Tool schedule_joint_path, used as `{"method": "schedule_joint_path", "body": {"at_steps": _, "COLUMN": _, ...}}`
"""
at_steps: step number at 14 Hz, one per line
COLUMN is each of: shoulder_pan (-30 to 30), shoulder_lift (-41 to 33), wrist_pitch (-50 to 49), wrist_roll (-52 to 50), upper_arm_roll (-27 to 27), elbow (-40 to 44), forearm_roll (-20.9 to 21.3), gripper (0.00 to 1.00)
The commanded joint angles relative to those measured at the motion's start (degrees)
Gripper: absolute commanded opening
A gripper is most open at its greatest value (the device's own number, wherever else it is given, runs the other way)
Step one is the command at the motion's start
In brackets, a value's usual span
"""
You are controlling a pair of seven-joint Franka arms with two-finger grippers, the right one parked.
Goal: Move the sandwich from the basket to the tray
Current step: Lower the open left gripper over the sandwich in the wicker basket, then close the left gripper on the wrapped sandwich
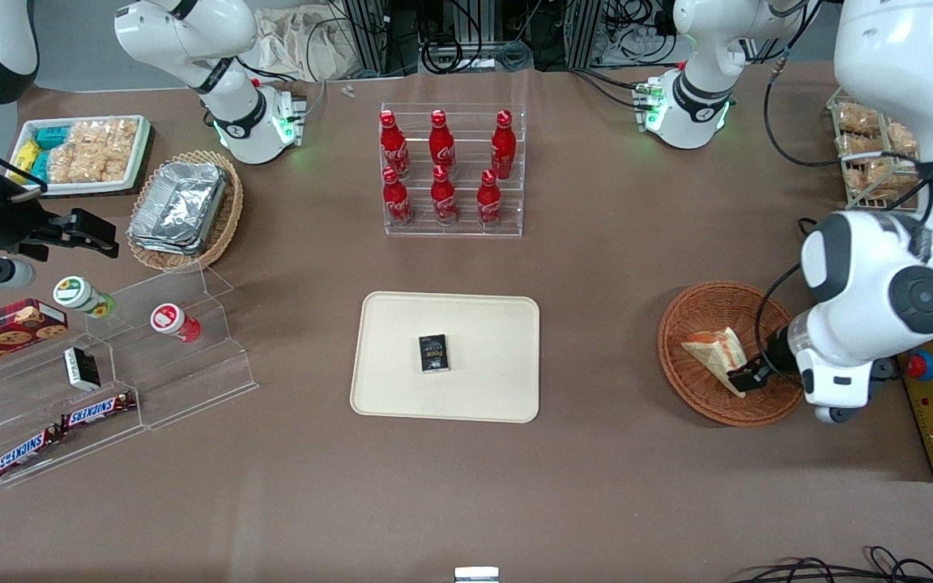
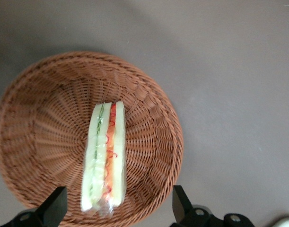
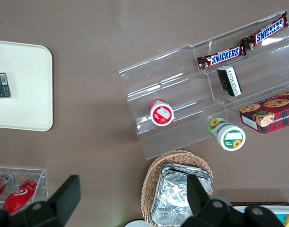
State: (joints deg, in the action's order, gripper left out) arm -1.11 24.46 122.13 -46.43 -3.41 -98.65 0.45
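sandwich point(image 1: 716, 350): sitting on its edge in the brown basket point(image 1: 697, 316) at the right of the front frame, toward the working arm's end of the table. Cut side faces up, so the wrist camera gets the green and orange-red filling stripes point(image 2: 105, 156).

gripper point(image 1: 750, 377): hanging high over the basket, right at the near end of the wedge. Fingers point(image 2: 53, 206) are spread wide apart with nothing between them, one on each side of the sandwich.

the bit that matters: in the wrist view the sandwich's long axis runs straight away from the gripper, pretty much square to the line between the two fingertips. So the fingers already flank the two bread faces. My guess is it only needs to drop and squeeze across the thin way, no twisting needed.

centering: the sandwich looks a bit closer to one finger than the other, so I'd say a small sideways nudge wouldn't hurt. Also it's wrapped in clear film, which might be slippery.

tray point(image 1: 402, 389): cream one in the middle of the front frame, well apart from the basket. A small dark packet point(image 1: 433, 353) already lies on it, with lots of bare tray around it.

progress: nothing grabbed yet, sandwich not lifted.
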Motion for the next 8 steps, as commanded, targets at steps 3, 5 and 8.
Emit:
{"method": "schedule_joint_path", "body": {"at_steps": 3, "shoulder_pan": -0.6, "shoulder_lift": 2.1, "wrist_pitch": 1.2, "wrist_roll": -5.2, "upper_arm_roll": -0.1, "elbow": -1.5, "forearm_roll": 0.6, "gripper": 1.0}}
{"method": "schedule_joint_path", "body": {"at_steps": 5, "shoulder_pan": -0.6, "shoulder_lift": 2.7, "wrist_pitch": 1.2, "wrist_roll": -5.5, "upper_arm_roll": 0.0, "elbow": -2.9, "forearm_roll": 0.7, "gripper": 1.0}}
{"method": "schedule_joint_path", "body": {"at_steps": 8, "shoulder_pan": -0.6, "shoulder_lift": 2.5, "wrist_pitch": 3.5, "wrist_roll": -5.8, "upper_arm_roll": 0.0, "elbow": -6.4, "forearm_roll": 2.7, "gripper": 1.0}}
